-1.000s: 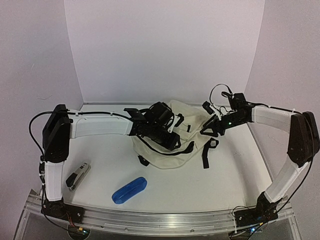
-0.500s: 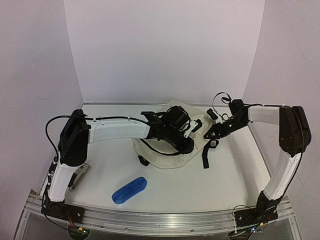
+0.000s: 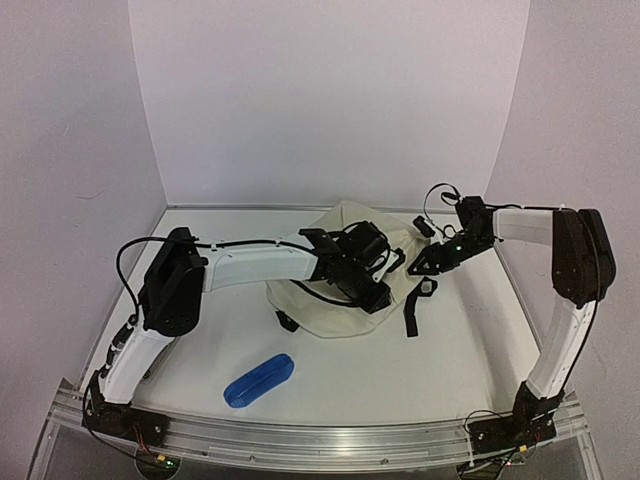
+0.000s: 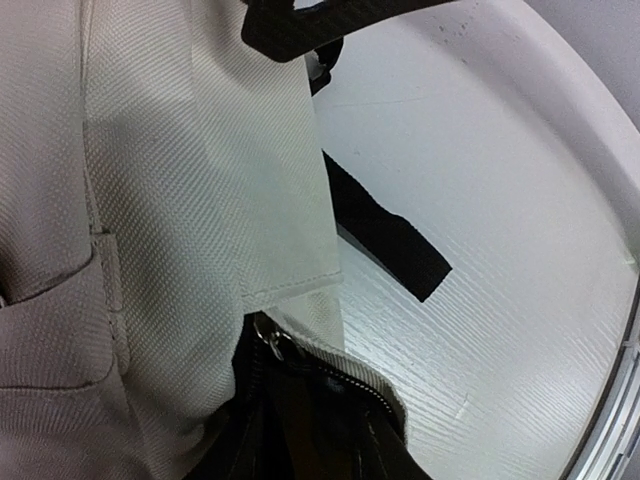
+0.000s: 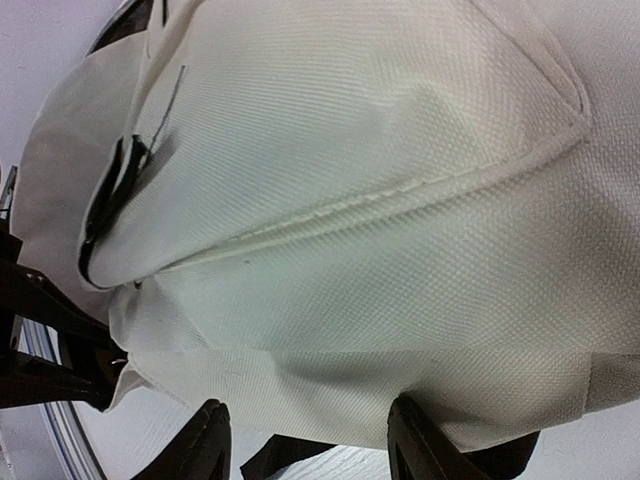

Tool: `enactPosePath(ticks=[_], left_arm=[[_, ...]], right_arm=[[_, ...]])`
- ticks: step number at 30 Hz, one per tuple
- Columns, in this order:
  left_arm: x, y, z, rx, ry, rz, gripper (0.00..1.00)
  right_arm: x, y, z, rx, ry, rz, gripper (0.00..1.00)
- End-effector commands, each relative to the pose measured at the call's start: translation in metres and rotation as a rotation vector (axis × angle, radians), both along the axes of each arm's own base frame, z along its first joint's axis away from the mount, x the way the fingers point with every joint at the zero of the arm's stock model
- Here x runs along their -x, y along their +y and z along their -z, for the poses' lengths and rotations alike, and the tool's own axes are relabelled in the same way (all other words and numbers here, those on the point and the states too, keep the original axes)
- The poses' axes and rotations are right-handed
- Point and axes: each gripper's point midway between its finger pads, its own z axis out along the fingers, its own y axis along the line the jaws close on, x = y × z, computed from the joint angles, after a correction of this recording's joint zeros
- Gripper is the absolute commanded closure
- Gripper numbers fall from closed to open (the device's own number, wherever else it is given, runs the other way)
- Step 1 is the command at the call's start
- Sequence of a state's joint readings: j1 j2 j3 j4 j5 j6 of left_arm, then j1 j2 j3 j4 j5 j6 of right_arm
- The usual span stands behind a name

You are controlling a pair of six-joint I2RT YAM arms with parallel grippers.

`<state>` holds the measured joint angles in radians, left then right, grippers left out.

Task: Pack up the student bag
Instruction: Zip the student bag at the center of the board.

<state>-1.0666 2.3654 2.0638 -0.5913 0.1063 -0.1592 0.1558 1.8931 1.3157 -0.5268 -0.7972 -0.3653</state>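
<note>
The student bag [image 3: 335, 305] is a cream fabric backpack lying in the middle of the table, with black straps [image 3: 411, 316] trailing to its right. My left gripper [image 3: 372, 290] reaches across the bag's top. In the left wrist view cream fabric [image 4: 180, 200] fills the left half of the frame, and a black zipper [image 4: 335, 370] edges a dark opening at the bottom where my fingers are lost in shadow. My right gripper [image 3: 419, 263] is at the bag's right side. Its fingers [image 5: 212, 440] stand wide apart [image 5: 315, 445] just short of the bag's lower edge [image 5: 330, 400].
A blue oblong pencil case [image 3: 259, 379] lies near the front edge, left of centre. White walls close the back and both sides. A raised rim [image 4: 610, 400] borders the table on the right. A black strap end [image 4: 395, 245] lies flat beside the bag.
My left arm has stretched further right, carrying its gripper across the bag's top. My right arm's elbow has swung slightly away from the right wall, its gripper staying beside the bag.
</note>
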Motion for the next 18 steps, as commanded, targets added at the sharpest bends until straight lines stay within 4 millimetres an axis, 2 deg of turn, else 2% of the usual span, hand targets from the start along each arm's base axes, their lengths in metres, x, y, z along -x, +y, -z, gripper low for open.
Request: enactPosePath(ticks=[1,4,9,13,15,18], left_arm=[[-0.025,-0.002,0.004,-0.001,-0.018,-0.069,0.68],[-0.035,0.000,0.009,0.011,-0.005,-0.111,0.62],[-0.045,-0.002,0.002,0.094,-0.008,-0.138,0.58],[-0.046,-0.010,-0.005,0.174,0.015,-0.110,0.51],[-0.045,-0.013,-0.008,0.196,0.022,-0.110,0.56],[-0.052,-0.009,-0.009,0.206,0.036,-0.149,0.76]], right_arm=[[-0.019,-0.007,0.009,0.056,-0.009,0.026,0.47],[-0.020,-0.006,0.012,0.051,0.001,0.023,0.46],[-0.015,-0.004,0.016,0.033,0.025,0.011,0.46],[-0.013,-0.003,0.017,0.031,0.025,-0.001,0.46],[-0.013,-0.003,0.015,0.033,0.019,-0.007,0.46],[-0.012,-0.003,0.013,0.035,0.010,-0.017,0.46]])
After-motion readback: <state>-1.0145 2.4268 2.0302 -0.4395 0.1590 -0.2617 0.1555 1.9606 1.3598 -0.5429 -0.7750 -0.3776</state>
